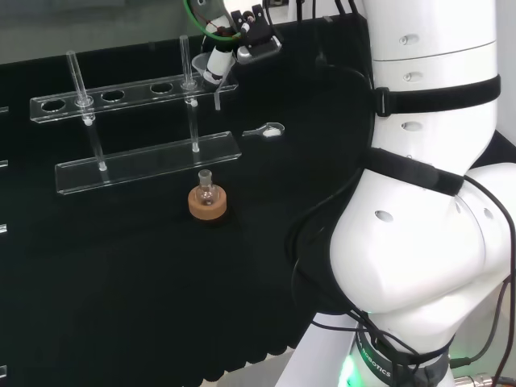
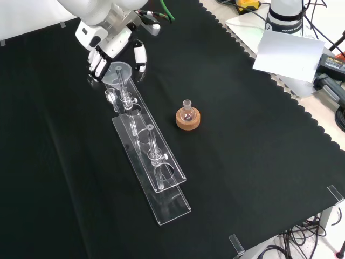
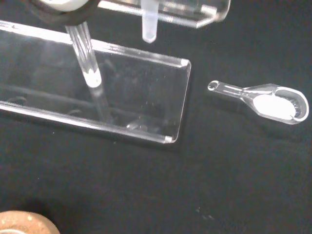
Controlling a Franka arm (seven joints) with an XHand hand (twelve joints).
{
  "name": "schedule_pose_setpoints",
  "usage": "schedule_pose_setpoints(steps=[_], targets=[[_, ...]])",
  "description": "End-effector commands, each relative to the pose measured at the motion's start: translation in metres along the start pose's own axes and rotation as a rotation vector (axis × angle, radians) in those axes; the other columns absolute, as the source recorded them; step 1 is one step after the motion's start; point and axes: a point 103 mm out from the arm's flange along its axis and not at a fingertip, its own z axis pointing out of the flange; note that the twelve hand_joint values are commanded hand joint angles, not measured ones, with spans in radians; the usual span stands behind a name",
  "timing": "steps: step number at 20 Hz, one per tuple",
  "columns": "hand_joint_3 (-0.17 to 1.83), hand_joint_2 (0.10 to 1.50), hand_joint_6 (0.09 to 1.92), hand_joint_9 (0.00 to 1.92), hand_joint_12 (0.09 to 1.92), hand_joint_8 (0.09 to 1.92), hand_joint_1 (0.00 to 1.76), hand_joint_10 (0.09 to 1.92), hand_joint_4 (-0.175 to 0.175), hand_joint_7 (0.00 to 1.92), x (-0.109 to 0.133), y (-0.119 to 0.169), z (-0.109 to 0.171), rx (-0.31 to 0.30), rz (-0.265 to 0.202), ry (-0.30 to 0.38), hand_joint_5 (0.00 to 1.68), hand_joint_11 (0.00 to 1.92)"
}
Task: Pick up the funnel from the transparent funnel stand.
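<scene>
The transparent funnel stand is a clear base plate with posts carrying a shelf of holes; in the front view it runs down the cloth. A clear funnel sits in the shelf's end hole, nearest the hand, and its stem hangs below the shelf. The hand reaches down over it, with fingers on one side of the cone and the thumb on the other, curled against its rim. In the wrist view the frosted stem pokes through the shelf above the base plate.
A small round flask on a cork ring stands in front of the stand, right of it in the front view. A clear scoop lies on the cloth beside the stand's end. Paper and cables lie beyond the cloth's edge.
</scene>
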Motion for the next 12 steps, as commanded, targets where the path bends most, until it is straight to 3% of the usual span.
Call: schedule_pose_setpoints(steps=[1, 4, 7, 9, 12], targets=[[0.44, 0.72, 0.09, 0.62, 1.42, 0.77, 0.72, 0.65, -0.095, 0.37, 0.002, -0.004, -0.01, -0.061, 0.069, -0.027, 0.45, 0.45], [0.45, 0.74, 0.11, 0.69, 1.38, 0.76, 0.73, 0.61, -0.082, 0.46, 0.005, -0.01, -0.017, -0.124, 0.063, -0.063, 0.56, 0.49], [0.45, 0.76, 0.36, 0.79, 1.35, 0.72, 0.76, 0.54, -0.057, 0.59, 0.007, -0.018, -0.027, -0.182, 0.06, -0.11, 0.66, 0.54], [0.46, 0.76, 0.56, 0.86, 1.31, 0.72, 0.78, 0.51, -0.044, 0.65, 0.009, -0.025, -0.036, -0.193, 0.062, -0.137, 0.68, 0.58], [0.47, 0.76, 0.69, 0.93, 1.28, 0.72, 0.8, 0.49, -0.032, 0.69, 0.01, -0.037, -0.046, -0.189, 0.072, -0.157, 0.7, 0.62]])
